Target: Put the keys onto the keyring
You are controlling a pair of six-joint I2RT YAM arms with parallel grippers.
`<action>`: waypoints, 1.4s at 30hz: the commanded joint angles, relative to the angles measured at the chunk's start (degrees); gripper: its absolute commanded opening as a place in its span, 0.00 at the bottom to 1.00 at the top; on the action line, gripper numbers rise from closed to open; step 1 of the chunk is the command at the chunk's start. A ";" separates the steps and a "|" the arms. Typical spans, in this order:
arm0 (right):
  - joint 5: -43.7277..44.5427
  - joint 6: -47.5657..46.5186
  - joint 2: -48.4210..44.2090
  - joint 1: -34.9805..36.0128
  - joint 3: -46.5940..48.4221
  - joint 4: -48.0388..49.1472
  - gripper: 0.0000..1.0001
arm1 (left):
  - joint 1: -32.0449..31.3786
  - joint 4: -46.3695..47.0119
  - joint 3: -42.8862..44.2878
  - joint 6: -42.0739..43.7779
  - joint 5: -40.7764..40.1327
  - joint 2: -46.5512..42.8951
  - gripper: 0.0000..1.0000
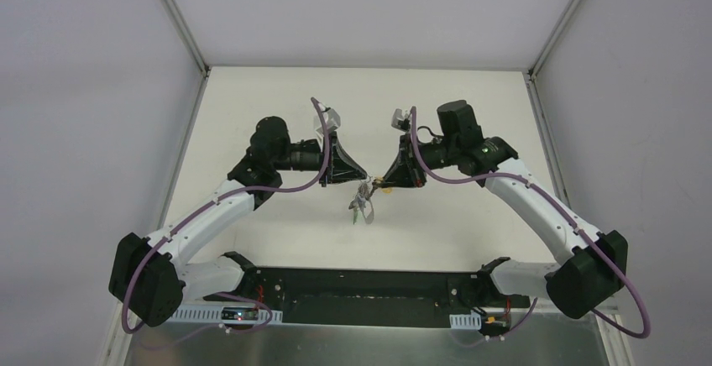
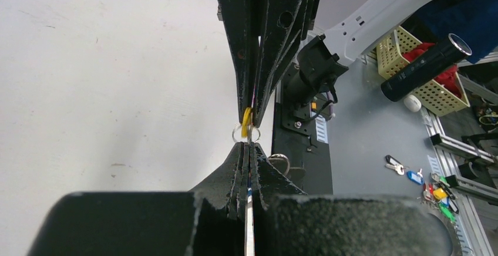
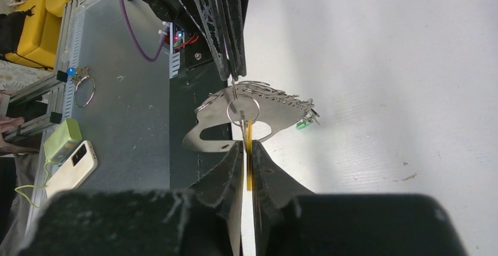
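My two grippers meet tip to tip above the middle of the white table (image 1: 277, 114). My left gripper (image 1: 361, 180) is shut on the keyring (image 3: 217, 121), a flat pale silver plate that hangs below a thin wire ring at its tips. My right gripper (image 3: 246, 145) is shut on the yellow-orange key (image 3: 249, 165), its head against a small wire ring (image 3: 242, 110) on the keyring. Other small keys hang from the keyring, one of them green (image 3: 303, 124). In the top view the keyring (image 1: 361, 205) dangles below both tips.
The black arm base (image 1: 361, 286) lies along the near table edge. On the grey bench beyond it are a yellow basket (image 2: 431, 86), a black flashlight (image 2: 426, 67), loose coloured keys (image 2: 437, 188), a spare ring (image 3: 82, 90) and a phone (image 3: 73, 165).
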 commanded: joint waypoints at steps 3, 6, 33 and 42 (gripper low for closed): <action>-2.14 -0.32 0.00 -0.41 1.56 -0.15 0.26 | -0.11 4.96 2.57 -3.25 1.62 -1.31 0.00; -2.51 -0.17 -0.22 -0.35 1.83 0.09 0.37 | -0.07 5.52 2.68 -3.95 1.60 -1.16 0.00; -0.64 -0.74 3.64 4.33 4.38 0.03 0.38 | -0.16 9.70 1.11 -6.68 2.05 0.15 0.00; 0.30 -0.07 1.54 4.35 1.42 2.26 0.43 | -0.11 10.19 1.44 -7.73 0.50 0.62 0.00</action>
